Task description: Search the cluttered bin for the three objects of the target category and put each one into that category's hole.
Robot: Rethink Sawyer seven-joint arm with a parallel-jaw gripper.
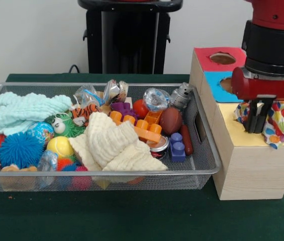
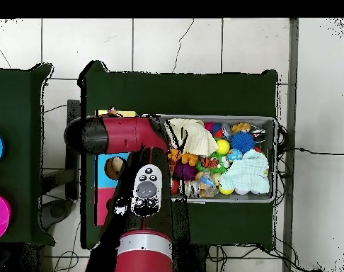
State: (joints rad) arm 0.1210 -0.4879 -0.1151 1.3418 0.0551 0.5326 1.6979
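My gripper [image 1: 256,122] hangs over the yellow end of the wooden box [image 1: 247,165], shut on a spotted, many-coloured cloth [image 1: 276,126] that drapes around its fingers and touches the box top. The yellow section's hole is hidden beneath the cloth. In the wire bin [image 1: 202,173] lie a cream cloth [image 1: 114,145] in the middle and a mint cloth [image 1: 26,108] at the left. Overhead, the arm [image 2: 122,134] covers the gripper; the cream cloth [image 2: 192,134] and mint cloth [image 2: 247,173] show in the bin [image 2: 275,159].
The box top also has a red section with a hole [image 1: 222,58] and a blue section [image 1: 214,83]. The bin holds orange bricks [image 1: 142,128], a blue brick [image 1: 177,148], a spiky blue ball [image 1: 20,149], a yellow ball [image 1: 60,146] and a brown football [image 1: 170,120].
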